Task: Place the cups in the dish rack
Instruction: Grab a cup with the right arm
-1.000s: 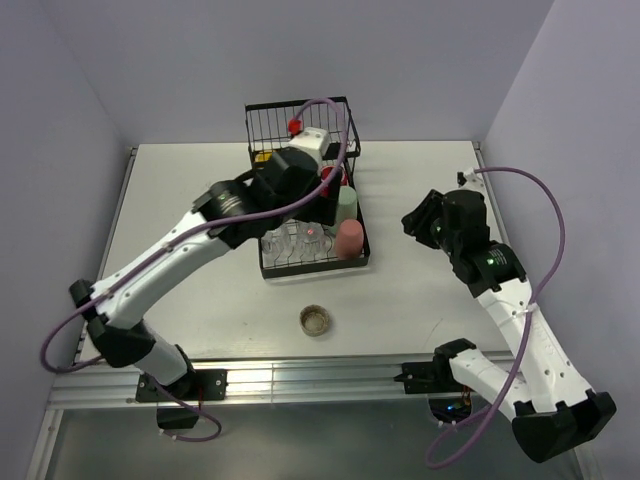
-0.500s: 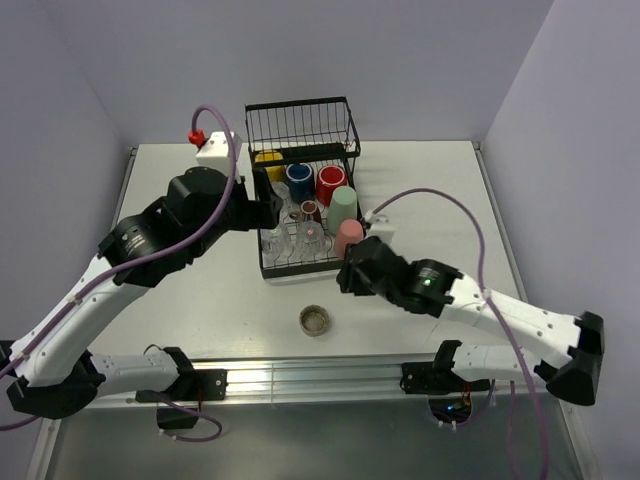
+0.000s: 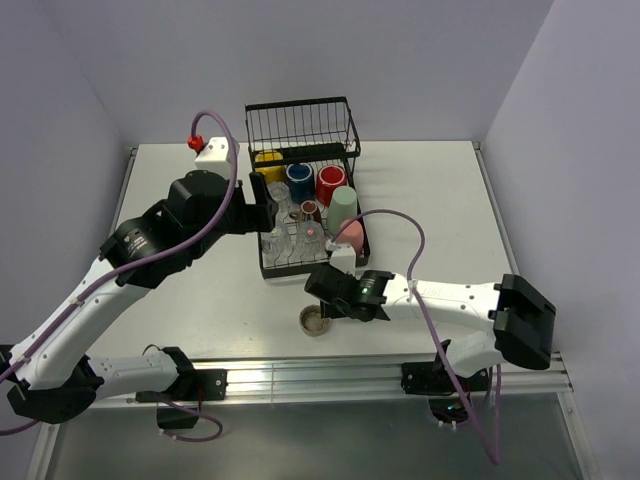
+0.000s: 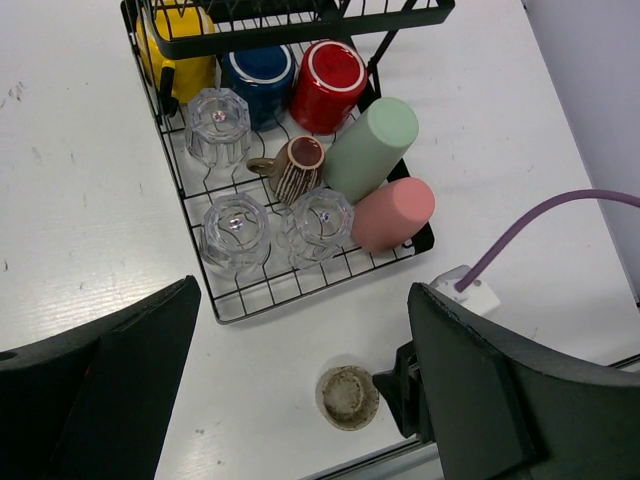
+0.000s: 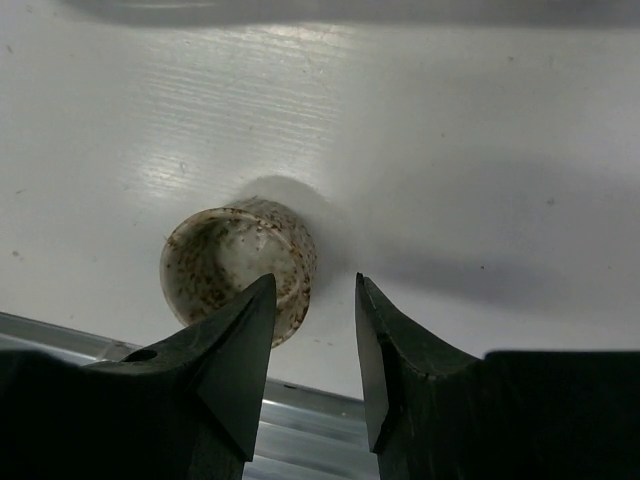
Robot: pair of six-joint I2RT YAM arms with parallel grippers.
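Observation:
The black wire dish rack (image 3: 300, 104) stands at the table's back centre. In the left wrist view the rack (image 4: 222, 312) holds yellow (image 4: 175, 40), navy (image 4: 258, 72) and red (image 4: 330, 70) mugs, a brown striped mug (image 4: 295, 170), green (image 4: 370, 150) and pink (image 4: 392, 212) tumblers and three clear glasses (image 4: 235, 228). A low speckled cup (image 3: 315, 321) sits upright on the table in front of the rack. My right gripper (image 5: 315, 285) hangs open just right of this cup (image 5: 230, 265), its left finger over the rim. My left gripper (image 4: 300, 295) is wide open above the rack's left side, holding nothing.
A metal rail (image 3: 330, 375) runs along the table's near edge, just in front of the speckled cup. My right arm lies low across the front of the table, its purple cable (image 4: 540, 215) arching beside the rack's right corner. Walls close in the back and both sides.
My right arm swung from the table's right side to the front of the rack and came down beside the speckled cup. My left gripper drew back from above the rack to its left.

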